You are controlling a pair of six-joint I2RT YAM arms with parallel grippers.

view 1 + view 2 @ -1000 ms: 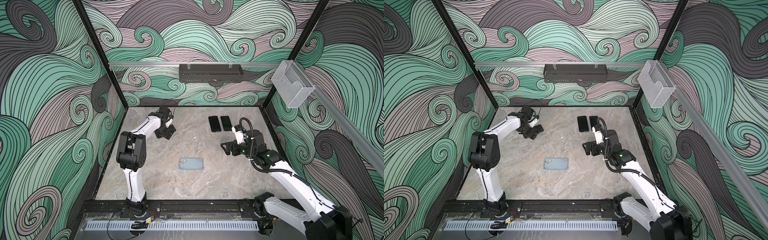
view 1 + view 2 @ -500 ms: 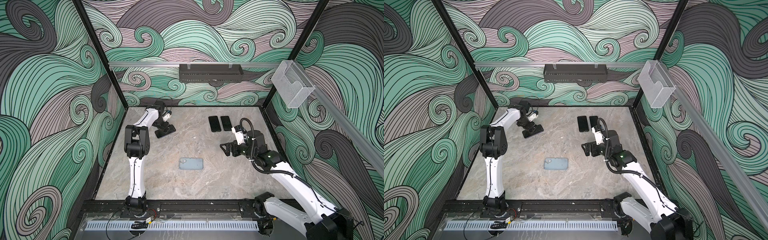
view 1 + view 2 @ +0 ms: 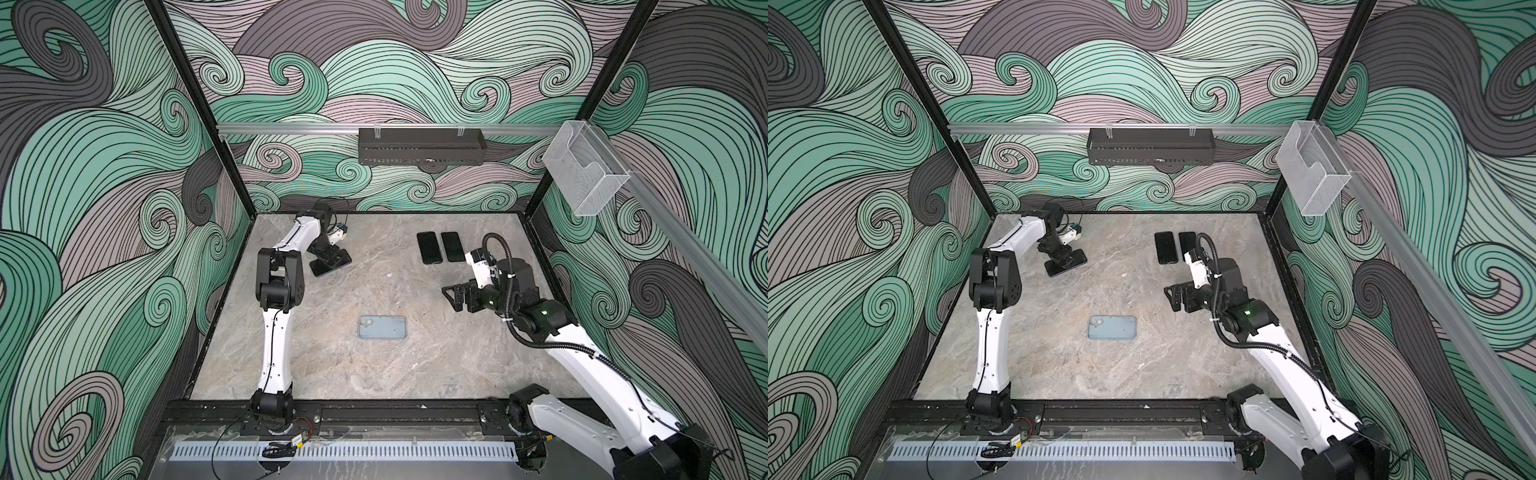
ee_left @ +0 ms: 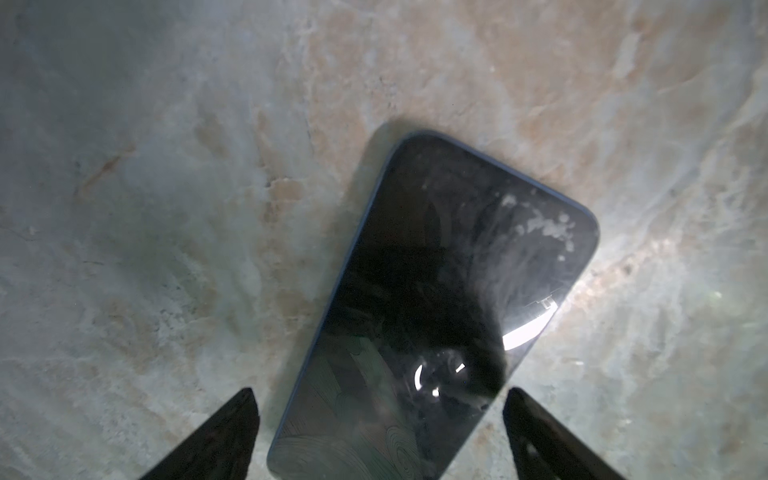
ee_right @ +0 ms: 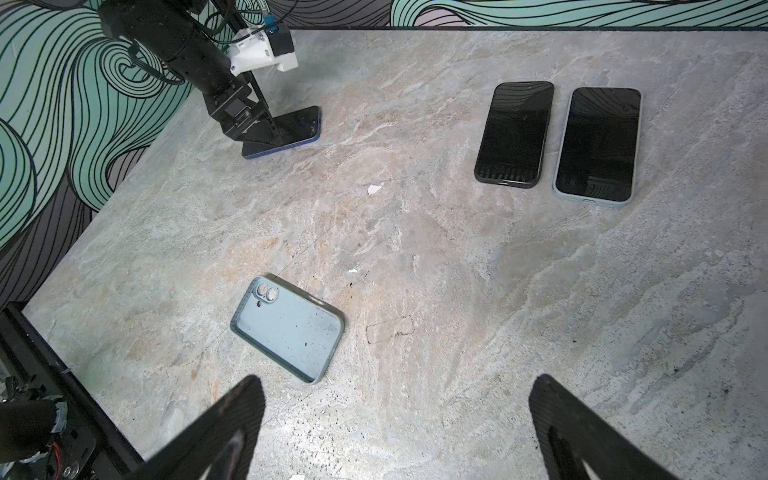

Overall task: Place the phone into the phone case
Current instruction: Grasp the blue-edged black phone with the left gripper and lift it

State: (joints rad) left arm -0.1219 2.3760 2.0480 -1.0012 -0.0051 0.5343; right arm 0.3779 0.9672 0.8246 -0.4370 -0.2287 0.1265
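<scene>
A dark phone [image 3: 343, 262] with a blue edge lies screen up at the far left of the table, also clear in the left wrist view [image 4: 436, 291]. My left gripper [image 4: 378, 399] is open and low over it, one finger on each side of the phone's near end, with gaps showing. The empty light blue-grey phone case [image 3: 382, 327] lies open side up in the middle of the table [image 5: 286, 328]. My right gripper [image 5: 399, 386] hovers open over bare table to the right of the case, holding nothing.
Two more phones lie side by side, screens up, at the back right: a black one [image 5: 515, 133] and one in a pale case [image 5: 596, 145]. A black rack [image 3: 419, 145] and a clear bin [image 3: 582, 174] hang on the walls. The marble table [image 3: 332, 374] ends at a black front rail.
The left arm has folded back toward the far left and its gripper has come down over the dark phone. The right arm has barely moved.
</scene>
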